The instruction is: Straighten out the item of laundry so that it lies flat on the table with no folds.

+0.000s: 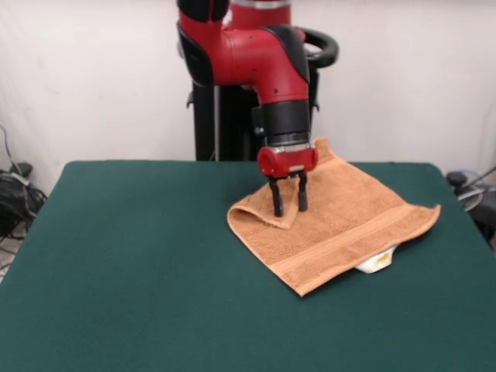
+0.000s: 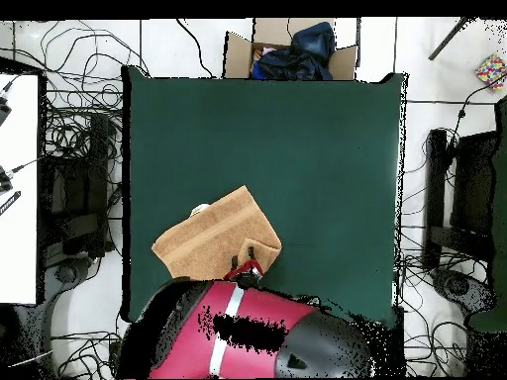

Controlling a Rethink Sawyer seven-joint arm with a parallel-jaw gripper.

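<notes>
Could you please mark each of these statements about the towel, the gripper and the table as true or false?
1. The towel lies fully flat, with no folds. False: the corner under the gripper is folded over onto the towel.
2. The gripper is down at the folded corner, its two fingers apart. True.
3. A white care label shows at the towel's edge in the front view. True.
4. The towel covers most of the table. False: it covers a small part of the green top.
5. The gripper is drawn back, far above the towel. False: its fingertips are at the cloth.
</notes>
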